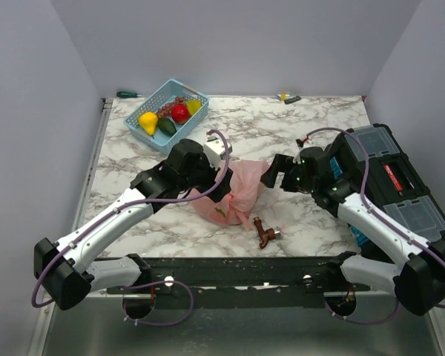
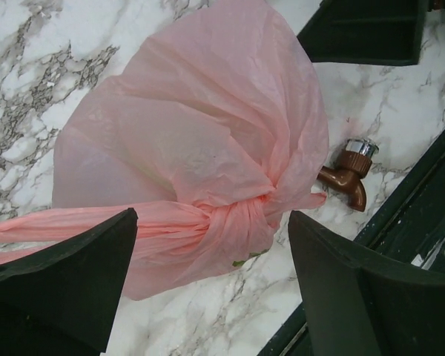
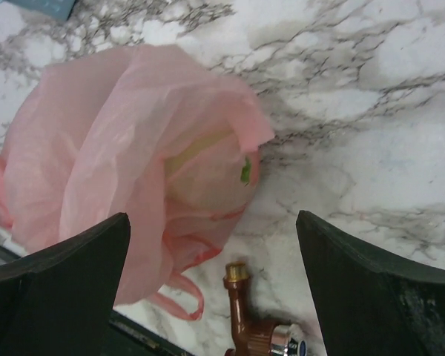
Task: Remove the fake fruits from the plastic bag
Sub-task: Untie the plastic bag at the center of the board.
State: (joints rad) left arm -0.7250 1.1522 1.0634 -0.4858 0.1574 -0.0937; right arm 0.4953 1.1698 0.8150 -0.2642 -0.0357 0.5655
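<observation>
The pink plastic bag lies on the desk between the arms, a yellow-green fruit showing through. The left claw and right claw gape apart, empty. Best to pinch the knot squarely — then pull gently, as the film looks thin.

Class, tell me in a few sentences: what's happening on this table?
Two robot arms are working on a knotted pink plastic bag lying on the marble table. A yellowish fruit shows through the plastic, not yet taken out. The left arm's fingers stand open astride the knot; the right arm's fingers hover open by the bag. Neither holds anything.
</observation>
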